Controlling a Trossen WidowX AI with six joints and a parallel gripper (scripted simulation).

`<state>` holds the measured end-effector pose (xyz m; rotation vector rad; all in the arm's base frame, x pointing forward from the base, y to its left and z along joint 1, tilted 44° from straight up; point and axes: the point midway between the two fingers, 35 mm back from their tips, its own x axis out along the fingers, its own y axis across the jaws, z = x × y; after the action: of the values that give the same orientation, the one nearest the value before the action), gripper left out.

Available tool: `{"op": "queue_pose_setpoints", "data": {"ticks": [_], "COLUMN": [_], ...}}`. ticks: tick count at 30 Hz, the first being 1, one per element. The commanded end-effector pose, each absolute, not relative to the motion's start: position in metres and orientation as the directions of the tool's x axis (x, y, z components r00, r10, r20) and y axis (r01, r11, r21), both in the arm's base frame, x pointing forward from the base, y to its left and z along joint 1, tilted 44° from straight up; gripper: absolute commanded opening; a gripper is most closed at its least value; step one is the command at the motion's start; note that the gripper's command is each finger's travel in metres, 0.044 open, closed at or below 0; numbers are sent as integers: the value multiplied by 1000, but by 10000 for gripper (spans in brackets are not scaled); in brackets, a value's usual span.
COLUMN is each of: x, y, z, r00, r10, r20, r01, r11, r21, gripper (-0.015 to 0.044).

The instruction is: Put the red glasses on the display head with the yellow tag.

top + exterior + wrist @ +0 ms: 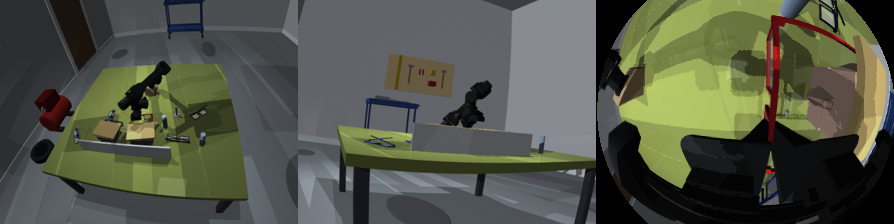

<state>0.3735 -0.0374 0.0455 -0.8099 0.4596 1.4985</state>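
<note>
One gripper (772, 157) is in use, its jaws clamped on the thin frame of the red glasses (773, 76). In the wrist view the glasses rise from the lower centre of the frame towards the top, with one red temple (818, 32) running off to the upper right. In the top view the red glasses (147, 116) sit just right of the gripper (135, 115), at centre frame, directly above the upper edge of the right-hand tan head (141, 131). Contact between glasses and head cannot be determined. No yellow tag can be made out in any view.

A second tan head (107, 129) stands just left of the first, with blue glasses (111, 115) at its upper edge. The black arm (146, 85) slants from the gripper towards the upper centre of the green table (182, 176).

A long grey panel (124, 148) stands below both heads and hides them in the exterior view. Right of the heads are a short cylinder (164, 121), black glasses (178, 138) lying flat, a second cylinder (202, 138), a small stand (176, 112) and another pair of glasses (199, 114). Further blue glasses (75, 135) lie near the left table edge.
</note>
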Motion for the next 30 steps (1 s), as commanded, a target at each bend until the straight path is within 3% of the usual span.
{"op": "queue_pose_setpoints", "data": {"ticks": [1, 30], "x": [380, 419], "y": [-35, -30], "z": [47, 54], "r00": [58, 60], "r10": [694, 694], "r20": [-718, -717], "r01": [-977, -976], "r11": [-109, -109], "r21": [-185, -187], "gripper": [0, 0]}}
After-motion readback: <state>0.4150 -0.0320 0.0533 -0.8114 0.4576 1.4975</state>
